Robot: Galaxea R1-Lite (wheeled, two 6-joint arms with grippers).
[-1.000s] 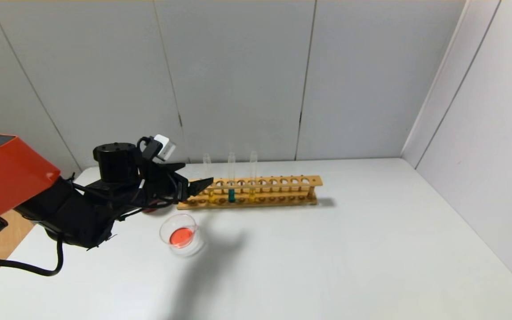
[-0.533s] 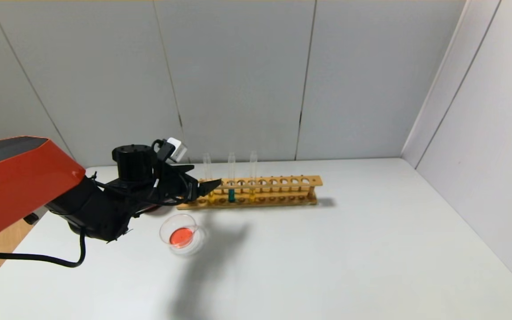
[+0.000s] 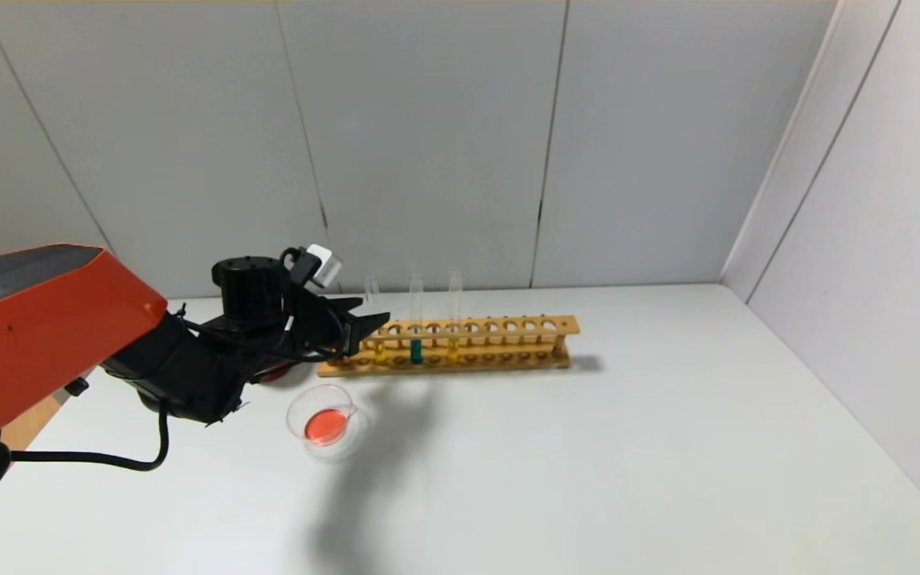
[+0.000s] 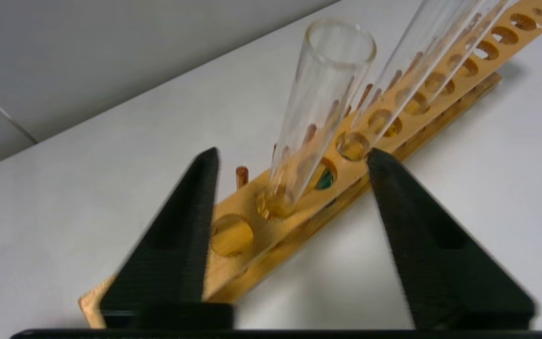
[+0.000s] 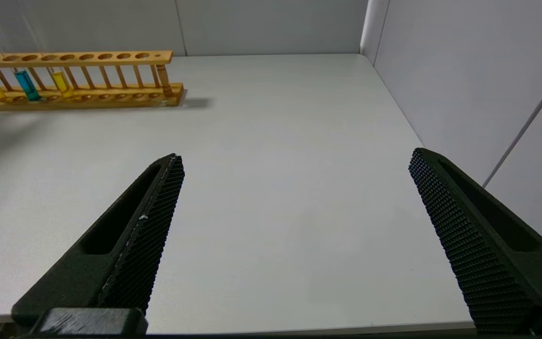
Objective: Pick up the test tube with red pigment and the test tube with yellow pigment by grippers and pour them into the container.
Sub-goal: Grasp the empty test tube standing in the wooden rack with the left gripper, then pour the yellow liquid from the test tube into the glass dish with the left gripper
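Here the left gripper is placed with fingers spread around the yellow tube, not yet pinching; the tube stands in the rack at twelve o'clock from the dish. If closed off-centre, the glass could be tipped or jammed.

No legible text, labels, brands, numbers or signs anywhere
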